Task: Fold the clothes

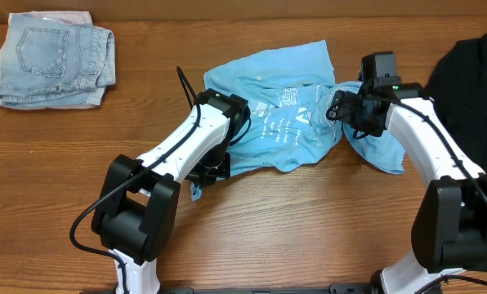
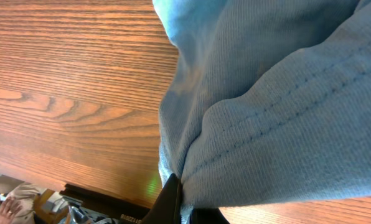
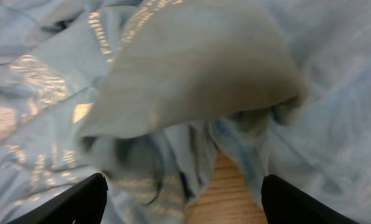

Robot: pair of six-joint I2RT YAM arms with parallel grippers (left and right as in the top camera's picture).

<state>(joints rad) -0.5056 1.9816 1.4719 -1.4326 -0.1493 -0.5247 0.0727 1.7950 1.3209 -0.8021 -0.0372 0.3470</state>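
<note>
Left end effector: clamped on shirt hem; to be pulled flat.
Right end effector: wide over bunched cloth; one layer to be taken.

counter: carries everything; both arms stand at its near edge
T-shirt: bunched at the middle, a little behind centre; between the two arms
shorts: far left corner; well apart from the T-shirt
other shirt: far right, partly out of view; just right of the right arm
left arm: reaches from near left to the T-shirt's near left edge; hem between its jaws
right arm: reaches from near right to the T-shirt's right side; raised fold before its jaws, counter under it
</note>
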